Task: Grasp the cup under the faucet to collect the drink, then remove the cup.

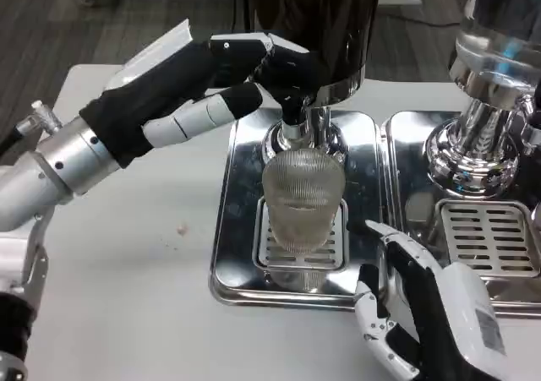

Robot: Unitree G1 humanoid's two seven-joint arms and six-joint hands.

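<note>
A ribbed clear glass cup (303, 199) stands upright on the slotted grate of a shiny drip tray (232, 229), directly under the chrome faucet (296, 134) of a dark dispenser. My left hand (266, 64) reaches in from the left, and its black fingers curl around the faucet's handle above the cup. My right hand (414, 309) sits low at the tray's front right corner. Its fingers are spread and hold nothing, a little right of the cup and not touching it. I cannot tell how much liquid is in the cup.
A second chrome dispenser (486, 102) with its own drip tray and grate (490, 237) stands to the right. White tabletop (127, 271) lies bare to the left of the trays, and the table's back edge runs behind the machines.
</note>
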